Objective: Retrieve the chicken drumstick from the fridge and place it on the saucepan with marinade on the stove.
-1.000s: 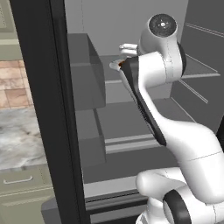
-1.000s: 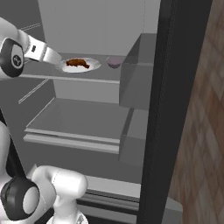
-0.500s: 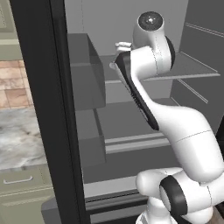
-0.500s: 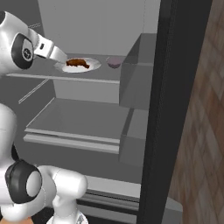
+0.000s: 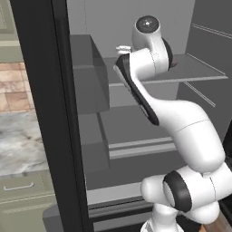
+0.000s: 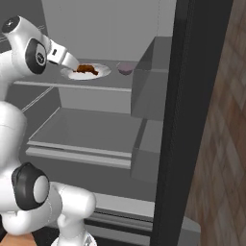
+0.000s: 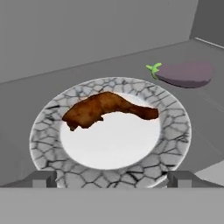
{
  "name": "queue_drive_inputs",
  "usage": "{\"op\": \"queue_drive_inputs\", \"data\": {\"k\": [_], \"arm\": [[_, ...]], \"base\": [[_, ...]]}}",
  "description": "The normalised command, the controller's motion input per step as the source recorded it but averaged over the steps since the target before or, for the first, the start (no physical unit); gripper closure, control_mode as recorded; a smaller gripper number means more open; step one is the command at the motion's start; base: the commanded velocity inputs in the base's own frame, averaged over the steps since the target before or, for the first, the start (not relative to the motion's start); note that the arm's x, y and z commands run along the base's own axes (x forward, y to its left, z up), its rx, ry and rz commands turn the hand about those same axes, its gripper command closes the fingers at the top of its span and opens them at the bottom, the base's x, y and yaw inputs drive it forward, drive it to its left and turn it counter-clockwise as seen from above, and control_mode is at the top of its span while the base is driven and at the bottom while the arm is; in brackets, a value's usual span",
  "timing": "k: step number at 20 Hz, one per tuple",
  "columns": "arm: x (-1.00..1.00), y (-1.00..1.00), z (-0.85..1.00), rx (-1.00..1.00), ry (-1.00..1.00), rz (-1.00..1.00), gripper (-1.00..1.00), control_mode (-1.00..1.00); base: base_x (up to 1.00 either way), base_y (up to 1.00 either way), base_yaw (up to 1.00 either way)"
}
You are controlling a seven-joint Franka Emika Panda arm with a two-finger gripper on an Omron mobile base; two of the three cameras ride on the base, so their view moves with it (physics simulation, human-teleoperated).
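Observation:
The fridge (image 6: 72,85) stands open, and on its upper shelf lies a crackle-rimmed white plate (image 7: 175,118). The reddish-brown chicken drumstick (image 7: 105,111) lies across this plate (image 6: 99,73), thin end pointing right in the hand view. From the right base view the drumstick (image 6: 86,69) shows just beyond my hand. My gripper (image 7: 111,179) is open, its fingertips (image 7: 41,178) spread at the plate's near rim, apart from the meat. My gripper (image 6: 74,65) reaches in from the left, level with the shelf. The saucepan and the stove are out of view.
A dark purple eggplant (image 7: 186,73) lies on the same shelf beside the plate. A grey bin (image 6: 149,81) hangs to the right. The black door edge (image 5: 45,113) borders the opening, with a lower shelf (image 6: 86,129) beneath and a marble counter (image 5: 18,149) outside.
My arm has swung further into the fridge, carrying the hand closer to the plate. The gripper stayed open; drumstick, plate and eggplant have not moved.

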Motion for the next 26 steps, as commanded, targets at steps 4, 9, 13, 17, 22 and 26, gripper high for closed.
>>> {"op": "queue_drive_inputs", "data": {"k": [4, 9, 13, 17, 22, 26], "arm": [[0.51, 0.00, 0.00, 0.00, 0.02, -0.01, -1.00, -1.00], [0.47, 0.03, 0.00, 0.00, 0.01, -0.03, -1.00, -1.00], [0.33, 0.01, 0.00, 0.00, 0.01, -0.02, -1.00, -1.00], [0.13, 0.00, 0.00, 0.00, 0.05, -0.01, -1.00, -1.00], [0.00, 0.00, 0.00, 0.00, 0.07, -0.05, -1.00, -1.00], [0.00, 0.00, 0.00, 0.00, 0.00, -0.10, -1.00, -1.00]], "base": [[0.00, 0.00, 0.00], [0.00, 0.00, 0.00], [0.00, 0.00, 0.00], [0.00, 0.00, 0.00], [0.00, 0.00, 0.00], [0.00, 0.00, 0.00]]}}
